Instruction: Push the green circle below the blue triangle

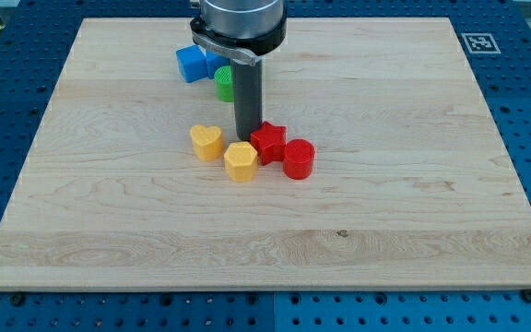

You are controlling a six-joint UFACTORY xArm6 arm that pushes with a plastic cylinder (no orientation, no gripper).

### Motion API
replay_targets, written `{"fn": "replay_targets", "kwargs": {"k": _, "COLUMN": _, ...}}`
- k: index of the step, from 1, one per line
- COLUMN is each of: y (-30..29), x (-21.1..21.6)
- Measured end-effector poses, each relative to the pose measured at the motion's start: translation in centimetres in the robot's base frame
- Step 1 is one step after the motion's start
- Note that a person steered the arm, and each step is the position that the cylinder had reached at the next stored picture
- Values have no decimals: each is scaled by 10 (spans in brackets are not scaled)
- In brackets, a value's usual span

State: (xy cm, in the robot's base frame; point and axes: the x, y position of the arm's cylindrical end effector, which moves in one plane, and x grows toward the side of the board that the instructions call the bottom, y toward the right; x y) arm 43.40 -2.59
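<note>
Wooden board [385, 203] on blue pegboard, bare rod's tip [248, 137] clamping nothing, touching red star [267, 141], green circle [224, 83] partly hidden behind rod beside blue block [192, 63]: risk of shoving red star, red cylinder [299, 159] instead.

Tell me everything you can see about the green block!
The green block is partly hidden: most of it shows, bright green, plastic-looking, with a rounded side. It sits on the wooden board near the view's top, just below the blue block and seemingly touching it. The dark rod covers its right part.
</note>
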Motion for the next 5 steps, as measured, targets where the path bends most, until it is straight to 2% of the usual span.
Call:
{"fn": "replay_targets", "kwargs": {"k": 1, "y": -6, "x": -14}}
{"fn": "replay_targets", "kwargs": {"k": 2, "y": -33, "x": -57}}
{"fn": "replay_targets", "kwargs": {"k": 3, "y": -74, "x": -73}}
{"fn": "replay_targets", "kwargs": {"k": 4, "y": -125, "x": -69}}
{"fn": "replay_targets", "kwargs": {"k": 5, "y": -153, "x": -46}}
